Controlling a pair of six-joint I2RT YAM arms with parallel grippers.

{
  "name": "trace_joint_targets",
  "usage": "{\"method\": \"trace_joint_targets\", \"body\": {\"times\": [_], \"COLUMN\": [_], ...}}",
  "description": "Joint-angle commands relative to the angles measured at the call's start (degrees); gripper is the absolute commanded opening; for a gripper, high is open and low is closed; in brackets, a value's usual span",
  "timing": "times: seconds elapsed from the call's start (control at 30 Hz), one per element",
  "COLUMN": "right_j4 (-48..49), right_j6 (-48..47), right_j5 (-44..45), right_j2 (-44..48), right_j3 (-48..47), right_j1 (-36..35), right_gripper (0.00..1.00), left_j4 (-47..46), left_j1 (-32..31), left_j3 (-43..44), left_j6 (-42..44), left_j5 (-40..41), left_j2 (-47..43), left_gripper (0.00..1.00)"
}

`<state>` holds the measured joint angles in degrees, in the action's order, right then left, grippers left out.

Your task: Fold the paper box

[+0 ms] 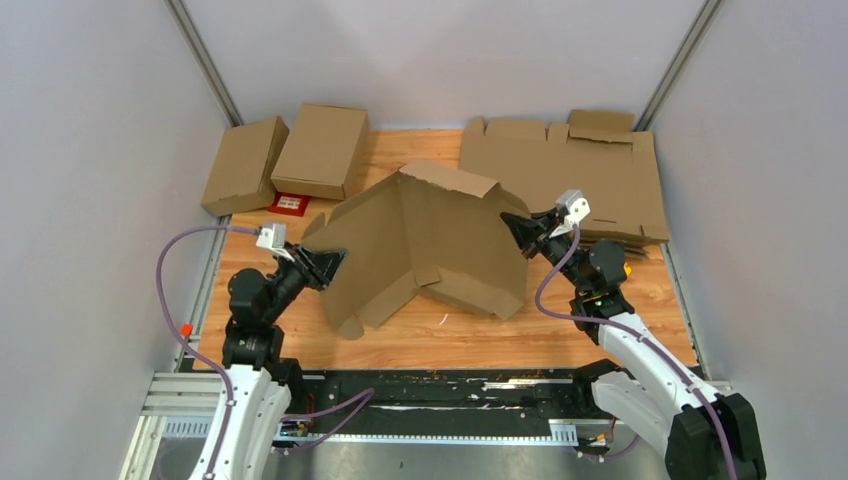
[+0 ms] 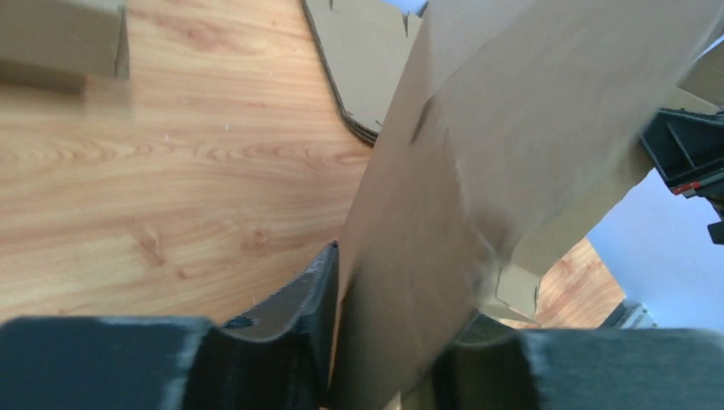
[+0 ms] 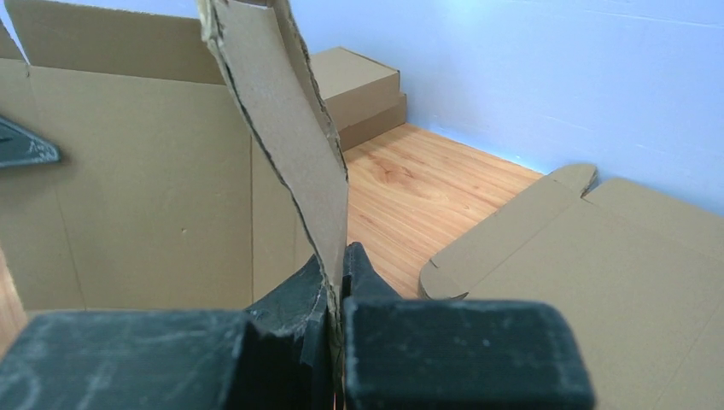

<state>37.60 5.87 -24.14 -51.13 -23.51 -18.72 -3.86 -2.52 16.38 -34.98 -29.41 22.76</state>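
The paper box (image 1: pixel 430 240), plain brown corrugated cardboard, stands half-raised like a tent in the middle of the table, with flaps hanging at its near edge. My left gripper (image 1: pixel 335 262) is at its left edge. In the left wrist view the jaws (image 2: pixel 401 290) stand apart with a slanting panel of the paper box (image 2: pixel 478 154) loose between them; the left finger (image 2: pixel 320 282) lies against it. My right gripper (image 1: pixel 512 222) is at the box's right edge. In the right wrist view it (image 3: pixel 339 256) is shut on a thin upright flap (image 3: pixel 282 128), and the box wall (image 3: pixel 128 188) stands to the left.
Two folded brown boxes (image 1: pixel 245 165) (image 1: pixel 322 150) lie at the back left, with a small red card (image 1: pixel 290 203) in front of them. A stack of flat notched cardboard sheets (image 1: pixel 565 175) covers the back right, close to the right gripper (image 3: pixel 598 256). Grey walls enclose the table.
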Motion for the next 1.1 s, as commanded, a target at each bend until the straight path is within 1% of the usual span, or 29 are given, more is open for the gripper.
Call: {"method": "trace_joint_targets", "body": {"times": [0.0,0.1,0.13,0.17,0.23,0.3,0.33,0.37,0.47,0.63,0.73,0.87,1.0,1.03,1.07], "right_j4": [-0.1,-3.7,-4.3,-4.4,-5.4,-6.8,-7.4,-8.1,-13.2,-20.6,-23.1,-23.9,-23.6,-23.3,-23.1], "right_j6": [-1.1,-0.7,-0.3,0.4,2.7,3.9,4.6,5.3,6.3,6.9,7.3,9.3,12.7,13.5,14.6], "right_j5": [-0.3,2.3,2.7,2.9,2.3,0.4,0.4,0.9,1.6,3.4,3.5,3.1,3.2,4.8,7.4], "right_j2": [-0.1,-1.4,-1.8,-2.3,-3.2,-3.6,-3.5,-3.1,-1.5,2.5,2.8,0.9,-3.1,-4.0,-5.0], "right_j3": [-1.4,-2.9,-3.1,-3.0,-3.1,-2.8,-2.0,-1.2,0.6,3.1,3.8,3.9,3.5,3.5,3.3], "right_j1": [-0.3,-0.3,-0.2,-0.3,-0.3,-0.3,-0.3,-0.3,-0.3,-0.4,-0.4,-0.3,-1.5,-2.5,-4.0], "right_gripper": [0.00,0.00,0.02,0.05,0.18,0.26,0.35,0.40,0.51,0.53,0.53,0.47,0.45,0.44,0.40], "left_j4": [0.6,5.1,6.1,6.2,4.6,3.3,2.5,2.4,1.2,-1.8,-3.8,-6.5,-7.0,-8.1,-9.3], "left_j1": [-0.3,-0.5,-0.6,-0.7,-1.0,-1.6,-2.0,-2.4,-2.9,-3.1,-3.3,-3.9,-4.6,-4.9,-5.1], "left_j3": [6.3,9.4,10.1,10.4,10.1,8.9,8.4,7.9,6.3,5.3,4.7,3.2,2.0,1.4,0.4], "left_j6": [4.6,7.7,8.1,8.1,7.3,6.7,7.1,7.5,7.3,6.3,5.1,3.2,2.6,1.7,0.8], "left_j5": [0.9,1.2,0.8,0.1,-1.7,-2.9,-3.1,-2.9,-2.7,-4.1,-5.0,-6.4,-6.2,-6.2,-6.5], "left_j2": [-1.2,-2.3,-2.6,-2.7,-2.9,-3.6,-4.2,-5.0,-7.7,-8.8,-8.4,-9.0,-10.9,-10.9,-10.9], "left_gripper": [0.27,0.05,0.00,0.00,0.00,0.00,0.00,0.00,0.00,0.00,0.00,0.00,0.00,0.00,0.00]}}
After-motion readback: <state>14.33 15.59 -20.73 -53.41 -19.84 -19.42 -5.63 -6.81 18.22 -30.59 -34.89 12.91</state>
